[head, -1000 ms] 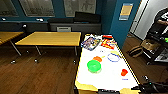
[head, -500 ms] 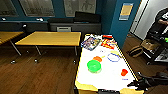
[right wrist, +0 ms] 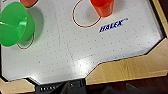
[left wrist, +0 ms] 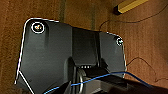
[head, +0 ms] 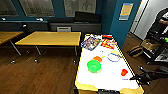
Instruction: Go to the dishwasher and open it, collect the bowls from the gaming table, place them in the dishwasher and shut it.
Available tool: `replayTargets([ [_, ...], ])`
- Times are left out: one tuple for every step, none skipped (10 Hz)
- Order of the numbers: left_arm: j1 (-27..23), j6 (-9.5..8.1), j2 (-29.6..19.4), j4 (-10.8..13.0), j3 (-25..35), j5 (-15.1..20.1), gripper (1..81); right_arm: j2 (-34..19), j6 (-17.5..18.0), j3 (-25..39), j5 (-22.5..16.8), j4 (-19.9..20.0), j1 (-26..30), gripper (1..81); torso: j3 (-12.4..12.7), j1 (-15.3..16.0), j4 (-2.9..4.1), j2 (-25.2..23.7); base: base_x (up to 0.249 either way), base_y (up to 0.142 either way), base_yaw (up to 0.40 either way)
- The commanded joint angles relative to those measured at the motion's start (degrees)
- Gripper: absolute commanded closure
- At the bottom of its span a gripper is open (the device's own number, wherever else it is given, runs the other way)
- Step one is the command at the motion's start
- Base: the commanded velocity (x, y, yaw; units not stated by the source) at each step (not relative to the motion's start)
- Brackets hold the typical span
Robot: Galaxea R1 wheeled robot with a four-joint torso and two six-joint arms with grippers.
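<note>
Green bowl sits upright on the white top of the gaming table, roughly mid-field, toward the table's left side in the head view. In the right wrist view the same green bowl stands on the perforated white surface, its base on a thin red ring marking. Just behind it, an orange bowl, close to touching or slightly overlapped by the green rim; cannot tell which. A smaller red-orange cup stands near the table's right edge; in the wrist view this cup sits at the right edge of a red circle line, next to blue printed lettering.

Right gripper reaches in from the right at the table's near corner, over the white top close to the cup, touching nothing that can be made out. Whether its fingers are apart or together: cannot tell. Left gripper: the left wrist view gives the dark plate over brown floor; finger state not discernible.

Further up the table: a flat blue ring, a patterned tray, red packets. Table has yellow wooden corners and a black slot at the near end.

Room: brown wood floor, a plain yellow-topped table to the left, dark blue walls, a dark sofa behind. A person stands at far right, partly cut off.
</note>
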Motion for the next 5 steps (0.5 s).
replayTargets([
  [-1.4,-0.11,-0.7,-0.2,0.6,2.8,1.0,-0.8,0.1,-2.0,0.3,-1.1,9.3,1.0,0.0,0.0,0.00,0.0,0.000,0.000,0.000],
  [-1.5,-0.11,-0.7,-0.2,0.6,2.8,1.0,0.7,-0.1,-4.4,-0.2,-1.0,10.7,1.0,0.0,0.0,0.00,0.0,0.000,0.000,0.000],
  [-1.4,-0.12,-0.8,-0.2,0.5,2.8,1.0,2.0,-0.2,-6.2,-0.5,-0.8,11.9,1.0,0.0,0.0,0.00,0.0,0.000,0.000,0.000],
  [-1.4,-0.11,-0.6,-0.2,0.4,2.8,1.0,3.1,-0.3,-7.2,-0.5,-0.9,12.7,1.0,0.0,0.0,0.00,0.0,0.000,0.000,0.000],
  [-1.5,-0.20,-0.5,-0.2,0.1,2.7,1.0,4.3,-0.2,-8.1,-0.6,-0.9,13.5,1.0,0.0,0.0,0.00,0.0,0.000,0.000,0.000],
])
